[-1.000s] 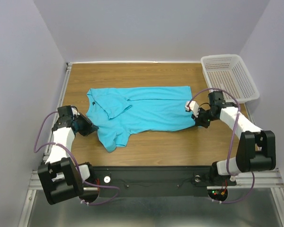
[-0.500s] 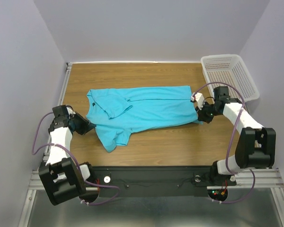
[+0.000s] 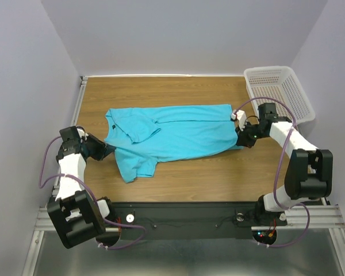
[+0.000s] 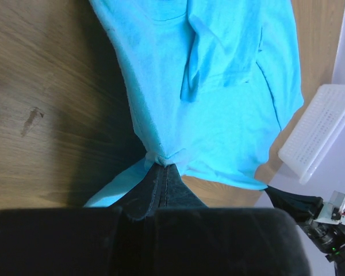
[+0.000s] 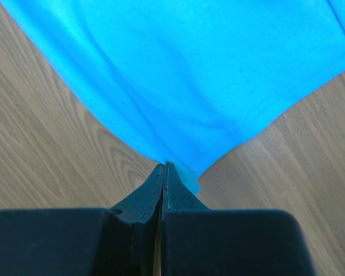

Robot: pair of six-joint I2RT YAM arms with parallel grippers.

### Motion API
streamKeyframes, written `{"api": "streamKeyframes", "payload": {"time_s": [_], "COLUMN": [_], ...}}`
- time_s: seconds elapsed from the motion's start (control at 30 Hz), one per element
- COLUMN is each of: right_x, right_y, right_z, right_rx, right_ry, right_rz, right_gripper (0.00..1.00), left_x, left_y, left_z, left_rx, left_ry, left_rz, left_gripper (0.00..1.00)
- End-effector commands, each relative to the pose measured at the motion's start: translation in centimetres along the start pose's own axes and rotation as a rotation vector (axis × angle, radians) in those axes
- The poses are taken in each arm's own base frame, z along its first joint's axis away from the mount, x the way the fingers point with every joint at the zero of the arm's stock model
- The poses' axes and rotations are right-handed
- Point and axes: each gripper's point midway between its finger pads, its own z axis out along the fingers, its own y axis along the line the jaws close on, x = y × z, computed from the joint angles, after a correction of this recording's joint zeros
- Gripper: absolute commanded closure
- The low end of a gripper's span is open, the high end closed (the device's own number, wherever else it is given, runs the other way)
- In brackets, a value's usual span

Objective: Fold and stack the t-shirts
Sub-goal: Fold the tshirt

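Currently: t-shirt [image 3: 178,135] lies spread mid-frame; left gripper [image 3: 105,151] pinches its frame-left edge, right gripper [image 3: 242,140] its frame-right hem, both clamped. Judged flattening step; next likely needs a coordinated lift-and-fold.

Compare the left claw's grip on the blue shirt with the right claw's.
The left claw pinches the t-shirt at its collar end, where fabric puckers into a small bunch; the right claw pinches a corner at the opposite, plain end, where the cloth lies smoother. The right claw sits near the white basket; the left claw is far from it. Both are shut on the t-shirt, low over the table.
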Motion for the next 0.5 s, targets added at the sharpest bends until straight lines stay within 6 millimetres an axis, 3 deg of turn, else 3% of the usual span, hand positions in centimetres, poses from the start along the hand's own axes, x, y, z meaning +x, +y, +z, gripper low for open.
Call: {"api": "streamKeyframes", "payload": {"time_s": [0.0,0.27,0.47], "right_x": [-1.0,-0.5,-0.5], "right_y": [0.3,1.2,-0.2], "right_z": [-0.1,-0.1,0.2], "right_rx": [-0.038,-0.09,-0.061], "right_ry": [-0.054,-0.041,-0.009], "right_rz": [-0.054,-0.097,-0.044], "right_gripper": [1.0,0.99,1.0], "left_x": [-0.7,-0.5,0.1], "left_y": [-1.7,-1.8,-1.6], "left_z": [-0.4,-0.3,0.0], "left_rx": [0.068,0.092,0.124], "left_ry": [-0.012,0.007,0.032], "left_rz": [0.006,-0.023,-0.077], "left_gripper": [1.0,1.0,1.0]}}
